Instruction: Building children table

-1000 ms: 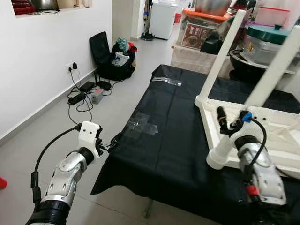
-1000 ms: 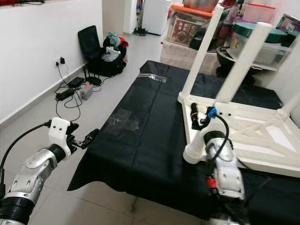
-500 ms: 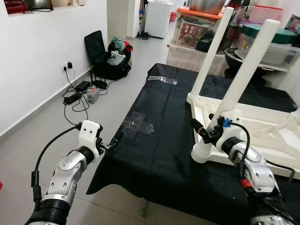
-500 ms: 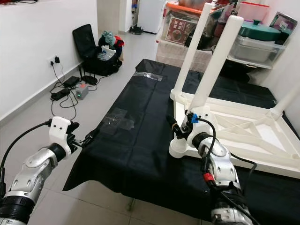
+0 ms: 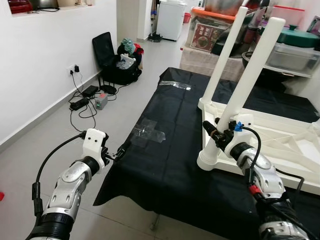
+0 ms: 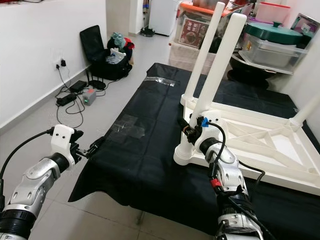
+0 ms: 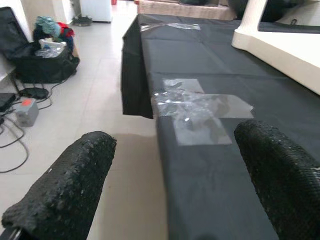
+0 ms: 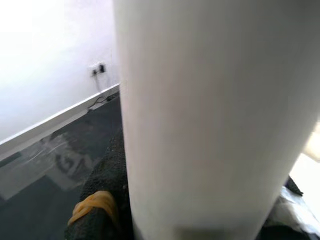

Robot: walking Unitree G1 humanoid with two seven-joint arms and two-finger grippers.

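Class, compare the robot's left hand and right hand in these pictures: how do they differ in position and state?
The left hand hangs open at the black cloth's edge, holding nothing; the right hand is closed around the nearest white table leg. The left sits low beside the table; the right reaches over it. Both have black fingers.

Readable text: none could be made out in any view.
Red-and-white box on the storage behind the cloth: it bore a printed panel, but the lettering was too small and blurred to read.
White table and its legs: they carried no legible marks.
Small grey device on the floor by the wall: a red spot showed on it, with no readable label.
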